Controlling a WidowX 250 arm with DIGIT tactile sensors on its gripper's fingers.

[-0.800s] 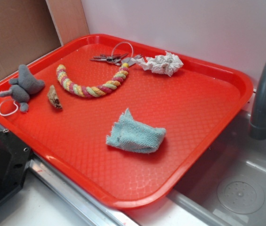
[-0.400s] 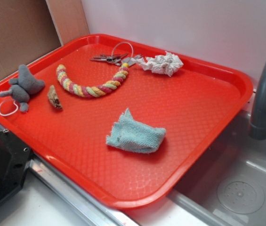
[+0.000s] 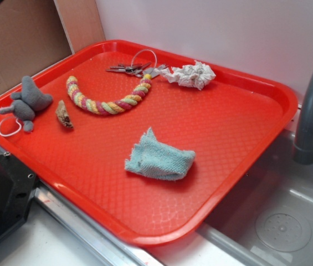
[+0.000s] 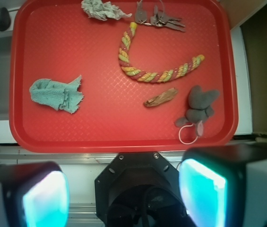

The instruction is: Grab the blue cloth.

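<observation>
Gripper (image 4: 124, 198) spread wide, empty, high above red tray (image 3: 245, 105) bearing blue cloth (image 3: 159, 158) beside sink (image 3: 278, 221).

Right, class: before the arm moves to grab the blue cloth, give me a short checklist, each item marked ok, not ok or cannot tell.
1. Blue cloth in view on the red tray: ok.
2. Nothing lying on the cloth: ok.
3. Cloth apart from the rope, keys and grey plush toy: ok.
4. Gripper fingers apart: ok.
5. Gripper above the cloth: not ok, it hangs off the tray's near edge.
6. Cloth's grip firmness: cannot tell.
</observation>
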